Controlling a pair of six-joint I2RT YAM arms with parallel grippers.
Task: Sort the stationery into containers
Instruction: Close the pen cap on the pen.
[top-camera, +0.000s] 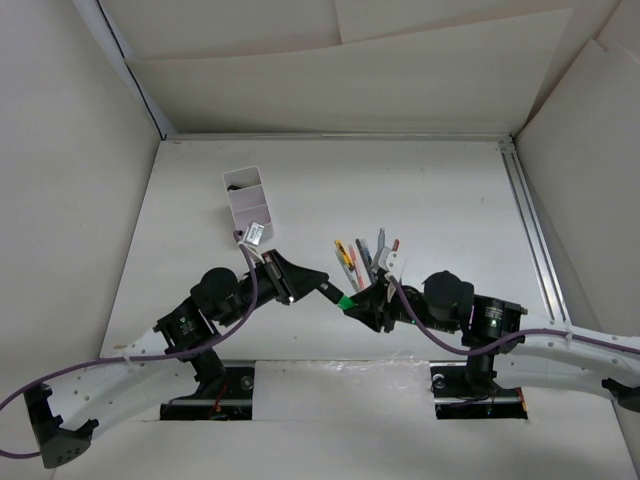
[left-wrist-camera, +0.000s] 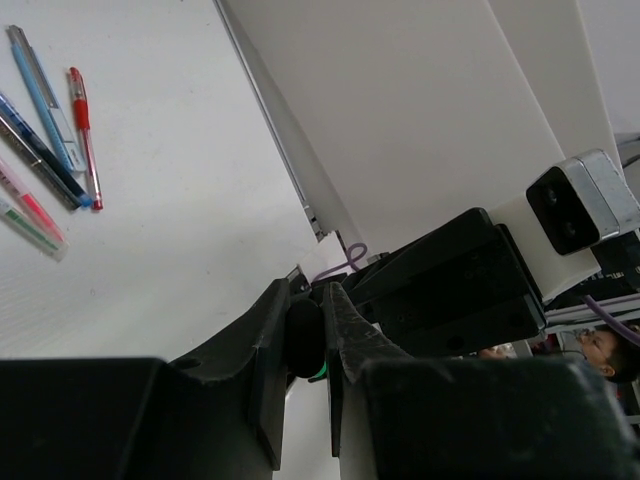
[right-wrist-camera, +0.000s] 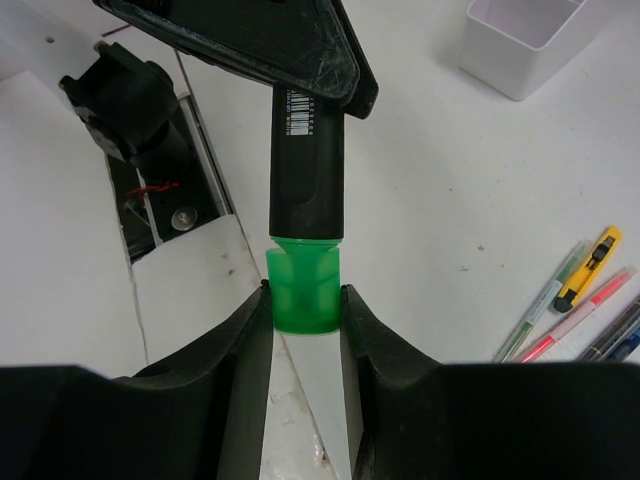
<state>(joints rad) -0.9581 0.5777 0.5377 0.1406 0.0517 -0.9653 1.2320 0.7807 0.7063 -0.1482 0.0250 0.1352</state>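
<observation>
Green cap (right-wrist-camera: 303, 292) sat clamped in the right gripper (right-wrist-camera: 305, 318), left gripper (left-wrist-camera: 322, 335) tight on the black highlighter (right-wrist-camera: 305, 180), between the 2 arms. Shallow hold, perhaps; a crooked tug could drop either short of the white box (top-camera: 247, 203).

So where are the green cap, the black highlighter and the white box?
green cap (right-wrist-camera: 303, 290), right wrist view, its side.
black highlighter (right-wrist-camera: 307, 170), right wrist view, its barrel.
white box (top-camera: 250, 213), top view, its outer wall.

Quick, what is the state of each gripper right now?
The left gripper is closed on the black highlighter.
The right gripper is closed on the green cap of that highlighter.
</observation>
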